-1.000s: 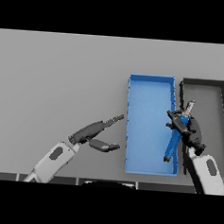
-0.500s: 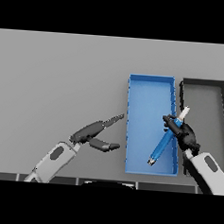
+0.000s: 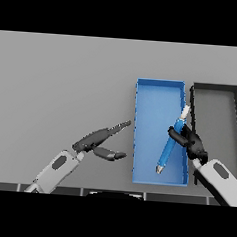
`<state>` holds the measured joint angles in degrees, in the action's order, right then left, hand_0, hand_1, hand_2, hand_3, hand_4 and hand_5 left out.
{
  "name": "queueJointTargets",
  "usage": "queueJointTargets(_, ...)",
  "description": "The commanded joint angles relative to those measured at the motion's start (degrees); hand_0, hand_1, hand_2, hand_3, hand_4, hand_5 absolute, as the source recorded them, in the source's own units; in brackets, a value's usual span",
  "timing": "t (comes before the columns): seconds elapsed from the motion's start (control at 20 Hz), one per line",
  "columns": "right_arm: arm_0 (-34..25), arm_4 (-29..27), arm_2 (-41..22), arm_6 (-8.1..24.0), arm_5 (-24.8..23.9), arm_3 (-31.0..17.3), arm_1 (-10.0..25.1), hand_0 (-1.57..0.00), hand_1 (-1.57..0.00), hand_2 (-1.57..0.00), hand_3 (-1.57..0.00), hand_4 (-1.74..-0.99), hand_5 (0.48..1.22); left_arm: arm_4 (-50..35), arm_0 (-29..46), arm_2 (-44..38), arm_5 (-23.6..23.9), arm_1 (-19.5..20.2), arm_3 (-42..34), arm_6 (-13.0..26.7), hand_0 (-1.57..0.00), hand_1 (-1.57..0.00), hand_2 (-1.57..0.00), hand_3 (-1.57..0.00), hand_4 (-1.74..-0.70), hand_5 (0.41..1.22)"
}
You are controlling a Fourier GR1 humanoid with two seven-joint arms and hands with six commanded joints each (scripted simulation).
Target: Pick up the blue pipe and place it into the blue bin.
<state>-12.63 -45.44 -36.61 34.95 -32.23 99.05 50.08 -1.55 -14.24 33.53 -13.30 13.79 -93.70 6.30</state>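
Observation:
The blue pipe (image 3: 169,147) is a slim blue rod with pale tips, slanting over the right half of the blue bin (image 3: 157,100). Its upper tip sits over the bin's right wall and its lower tip points down into the bin. My right hand (image 3: 191,143) reaches in from the lower right, with its fingers curled round the pipe's upper part. My left hand (image 3: 96,141) hovers left of the bin, fingers straight and thumb spread, holding nothing.
A black bin (image 3: 216,90) stands directly right of the blue bin, their walls nearly touching. Grey table (image 3: 63,81) stretches to the left and back.
My right hand has carried the pipe leftward from over the wall between the two bins to over the blue bin's interior. The pipe has tilted more upright. The left hand has not moved.

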Motion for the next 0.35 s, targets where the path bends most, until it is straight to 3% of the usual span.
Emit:
queueJointTargets(0.0,-0.25,0.05,-0.35,0.00,-0.27,0.03,-0.04,-0.03,-0.02,-0.02,-0.01,-1.182,0.789,0.31,0.34,0.25,0.21,0.01,-0.29,-0.16,0.00,0.00,0.00,0.00,-0.83,0.471)
queueJointTargets(0.15,0.01,0.72,-0.60,-1.54,0.40,-0.36,-0.30,-0.02,-0.01,-0.01,-0.01,-1.186,0.772,0.46,-0.14,-0.06,0.19,0.41,-0.10,0.29,0.00,0.00,0.00,0.00,-0.83,0.472)
queueJointTargets(0.3,-1.47,0.13,-0.27,-0.47,0.56,-0.83,-0.42,-0.02,-0.01,-0.01,-0.01,-1.186,0.769,0.58,-1.08,-0.33,0.08,-0.02,1.18,0.13,0.00,0.00,0.00,0.00,-0.83,0.474)
